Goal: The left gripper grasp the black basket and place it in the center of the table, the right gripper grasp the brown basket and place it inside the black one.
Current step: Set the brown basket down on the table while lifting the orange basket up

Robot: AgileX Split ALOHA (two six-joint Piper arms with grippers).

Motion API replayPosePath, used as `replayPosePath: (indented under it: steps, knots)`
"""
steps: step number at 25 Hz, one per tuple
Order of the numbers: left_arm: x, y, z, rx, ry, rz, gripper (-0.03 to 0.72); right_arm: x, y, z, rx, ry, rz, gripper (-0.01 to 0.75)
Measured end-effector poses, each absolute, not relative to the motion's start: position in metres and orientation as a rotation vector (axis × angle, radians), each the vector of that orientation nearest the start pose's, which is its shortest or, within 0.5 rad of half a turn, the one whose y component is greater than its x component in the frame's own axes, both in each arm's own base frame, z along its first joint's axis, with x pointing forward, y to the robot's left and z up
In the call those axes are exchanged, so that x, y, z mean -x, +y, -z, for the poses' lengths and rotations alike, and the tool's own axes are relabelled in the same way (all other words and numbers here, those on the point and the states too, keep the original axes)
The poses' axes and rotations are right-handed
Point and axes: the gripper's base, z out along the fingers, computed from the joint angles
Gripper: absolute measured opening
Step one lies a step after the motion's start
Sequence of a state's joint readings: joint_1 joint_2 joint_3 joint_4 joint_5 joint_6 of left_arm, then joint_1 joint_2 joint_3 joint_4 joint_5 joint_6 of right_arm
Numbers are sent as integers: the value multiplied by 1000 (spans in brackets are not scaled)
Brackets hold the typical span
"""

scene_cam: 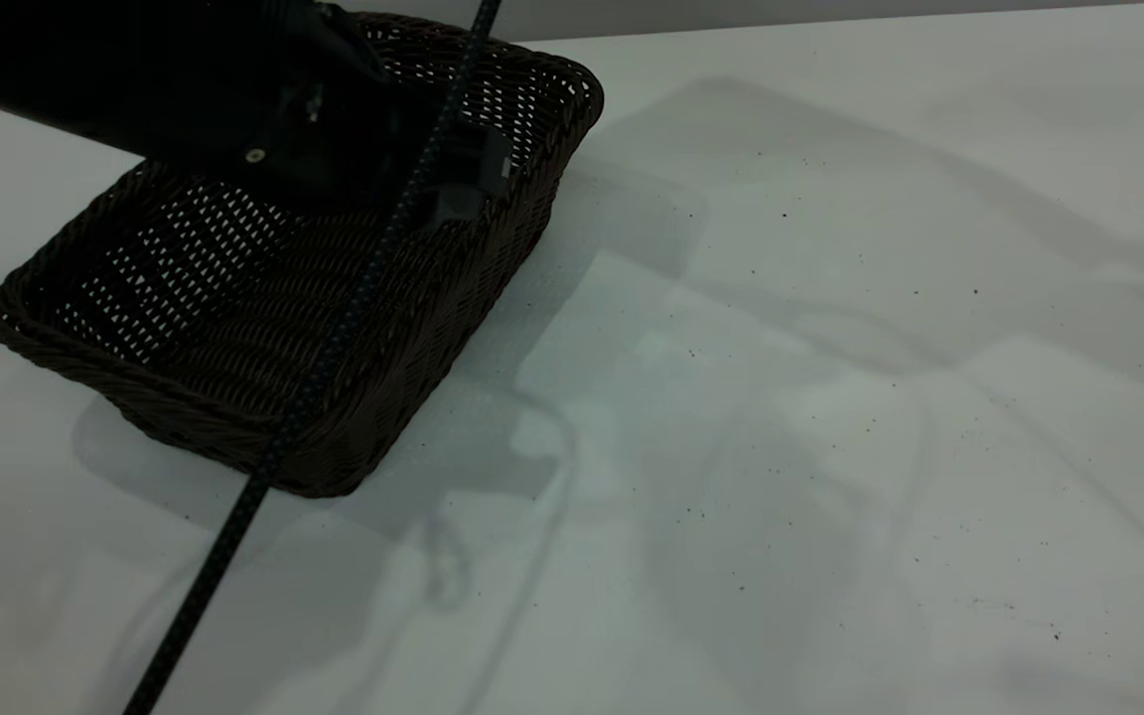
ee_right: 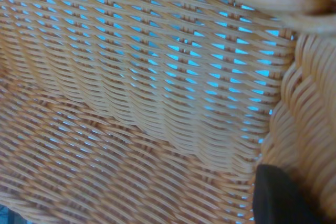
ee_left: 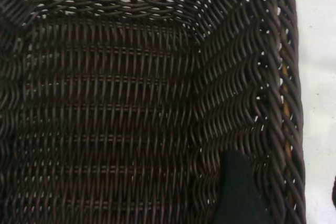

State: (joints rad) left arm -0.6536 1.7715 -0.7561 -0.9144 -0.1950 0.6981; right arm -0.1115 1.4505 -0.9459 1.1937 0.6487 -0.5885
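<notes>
One basket shows in the exterior view: the black basket (scene_cam: 264,298), at the left and far part of the white table (scene_cam: 830,397), its near corner lying toward the middle of that view. We see its braided rim run unbroken round all four sides and its open-weave walls slope outward. The left gripper (scene_cam: 453,194) reaches down from the upper left, over the basket's far-right wall, and a black cable (scene_cam: 334,338) crosses the basket diagonally. In the left wrist view we find one dark finger (ee_left: 239,192) near the inner face of that wall, with the rim (ee_left: 286,103) just beyond it and bare tabletop past the rim; a sliver of the other finger shows outside, so we read the fingers as open astride the wall.

To the right of the basket we see the table lying open to its right edge, marked only by specks and shadows.

In the right wrist view we see the brown basket (ee_right: 157,103) fill the frame, with one finger (ee_right: 278,198) of the right gripper against its weave below the braided rim. We cannot tell whether that gripper grips it.
</notes>
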Motion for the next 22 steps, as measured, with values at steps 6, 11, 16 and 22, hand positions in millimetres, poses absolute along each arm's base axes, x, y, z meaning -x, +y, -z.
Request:
replayPosePath:
  steps: [6,11,16,22]
  knots:
    - [-267,-188,-138,-468,2345,241,373,-304,17,-278,-374,2243,-878,107]
    - [-267,-188,-132,-511,2347,211,377,-304,17,-277,-369,2248,-871,107]
    - [-265,-192,-121,-538,2379,207,386,-304,17,-277,-365,2250,-868,107]
    - [-271,-206,-114,-563,2369,209,386,-304,17,-277,-356,2256,-859,107]
